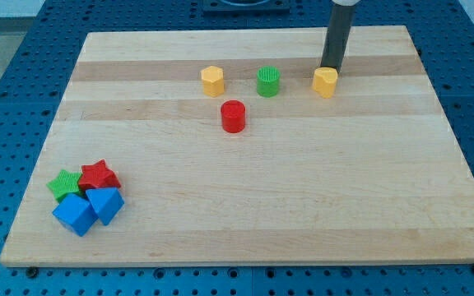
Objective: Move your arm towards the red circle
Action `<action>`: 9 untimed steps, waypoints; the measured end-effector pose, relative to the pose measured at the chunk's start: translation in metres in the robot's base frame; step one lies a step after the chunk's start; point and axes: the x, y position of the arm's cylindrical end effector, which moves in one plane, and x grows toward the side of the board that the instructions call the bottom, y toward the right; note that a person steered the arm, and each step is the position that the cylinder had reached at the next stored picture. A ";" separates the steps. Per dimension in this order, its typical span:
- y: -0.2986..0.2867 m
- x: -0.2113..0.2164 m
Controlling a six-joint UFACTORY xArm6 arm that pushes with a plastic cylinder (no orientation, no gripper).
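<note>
A single camera looks down at a slant from beyond the view's bottom edge of the worktop [245, 222], facing toward the view's top, so the board's far edge looks narrower than the near one. It stands back enough to take in almost the whole board with blue pegboard [6, 99] showing on every side, though the rod [336, 37] is cut off by the view's top; there is no second view to share any part of the scene with
</note>
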 end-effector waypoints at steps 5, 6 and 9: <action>-0.127 -0.031; -0.171 -0.049; -0.308 -0.070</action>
